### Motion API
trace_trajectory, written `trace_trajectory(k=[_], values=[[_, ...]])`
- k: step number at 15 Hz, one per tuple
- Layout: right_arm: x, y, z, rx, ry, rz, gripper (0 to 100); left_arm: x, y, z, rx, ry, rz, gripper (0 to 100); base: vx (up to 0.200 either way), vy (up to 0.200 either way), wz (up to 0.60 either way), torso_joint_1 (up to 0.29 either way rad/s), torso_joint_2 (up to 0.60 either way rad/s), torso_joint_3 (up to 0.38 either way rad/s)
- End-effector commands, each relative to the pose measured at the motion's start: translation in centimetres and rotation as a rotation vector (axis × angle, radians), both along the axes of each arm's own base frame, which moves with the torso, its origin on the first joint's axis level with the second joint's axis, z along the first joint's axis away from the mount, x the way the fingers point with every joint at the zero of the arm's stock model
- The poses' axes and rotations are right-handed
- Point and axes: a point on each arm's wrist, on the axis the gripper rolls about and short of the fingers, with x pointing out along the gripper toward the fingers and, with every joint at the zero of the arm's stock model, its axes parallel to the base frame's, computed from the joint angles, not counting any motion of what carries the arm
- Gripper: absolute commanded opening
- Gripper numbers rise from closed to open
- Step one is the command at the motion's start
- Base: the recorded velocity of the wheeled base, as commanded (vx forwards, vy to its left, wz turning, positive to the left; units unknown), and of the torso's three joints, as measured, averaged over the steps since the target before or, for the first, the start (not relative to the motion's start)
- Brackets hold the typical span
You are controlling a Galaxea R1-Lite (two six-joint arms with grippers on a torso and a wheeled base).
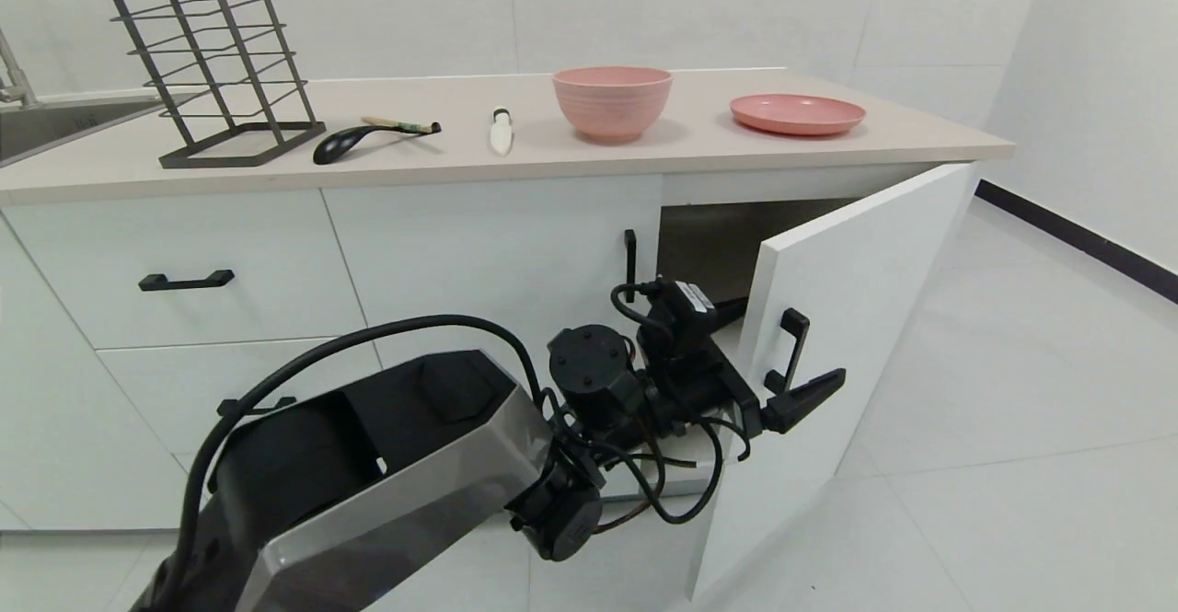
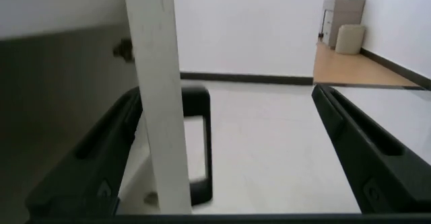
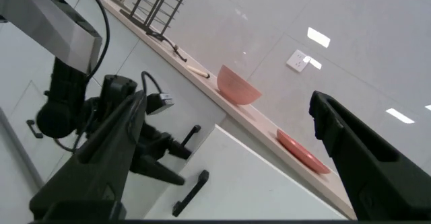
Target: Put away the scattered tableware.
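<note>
On the far counter (image 1: 442, 147) sit a pink bowl (image 1: 612, 101) and, to its right, a pink plate (image 1: 797, 113). Below, the left gripper (image 2: 225, 96) straddles the edge of the open cabinet door (image 1: 856, 253), jaws apart; the right gripper (image 3: 227, 99) is likewise spread wide.

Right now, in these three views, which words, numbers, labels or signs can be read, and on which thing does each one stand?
Nothing here can be read as text.
White label on the left arm's wrist: its print is too small to read.
Pink bowl, pink plate, cabinet door: no print visible on them.
</note>
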Motion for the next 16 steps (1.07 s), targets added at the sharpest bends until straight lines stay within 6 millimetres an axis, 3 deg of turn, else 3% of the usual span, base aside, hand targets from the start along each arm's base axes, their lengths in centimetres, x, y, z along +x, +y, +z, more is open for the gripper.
trace_trajectory(k=[1, 8, 16], values=[[-0.1, 0.0, 0.0, -0.001, -0.006, 0.000, 100, 1.0, -0.8, -0.5, -0.025, -0.031, 0.007, 100, 0.000, 0.000, 0.00, 0.000, 0.00, 0.000], [-0.4, 0.0, -0.2, 0.001, 0.010, 0.000, 100, -0.1, -1.8, -0.6, -0.023, -0.031, -0.024, 100, 0.000, 0.000, 0.00, 0.000, 0.00, 0.000], [-0.9, 0.1, -0.2, 0.001, 0.010, 0.000, 100, -4.7, -5.2, -0.6, -0.024, -0.031, -0.145, 100, 0.000, 0.000, 0.00, 0.000, 0.00, 0.000]])
